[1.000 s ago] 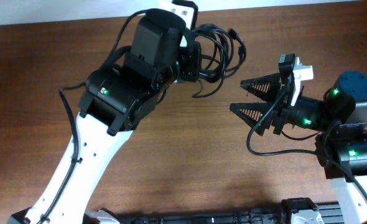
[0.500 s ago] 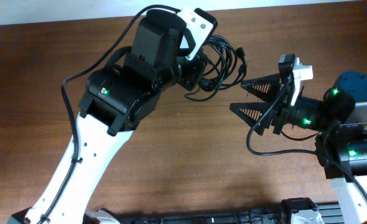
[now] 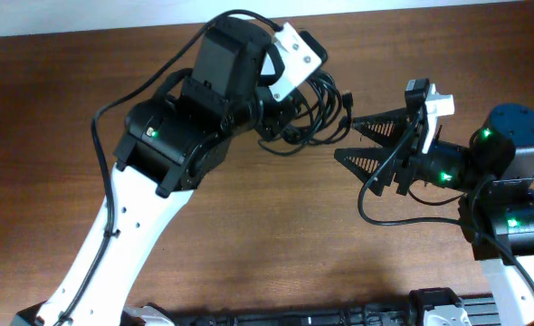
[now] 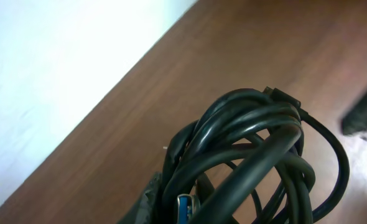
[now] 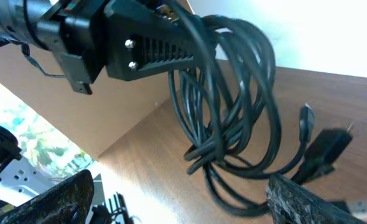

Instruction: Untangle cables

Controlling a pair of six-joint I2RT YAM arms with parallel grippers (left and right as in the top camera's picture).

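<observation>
hanging from closed left hand (image 5: 171, 46), cables (image 3: 317, 109) loop downward, lengthwise vertical.

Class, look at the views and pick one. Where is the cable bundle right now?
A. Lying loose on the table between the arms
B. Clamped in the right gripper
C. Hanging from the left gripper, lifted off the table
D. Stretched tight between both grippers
C: the cables hang in loops from the shut left gripper, while the right gripper stands open beside them, holding nothing.
</observation>
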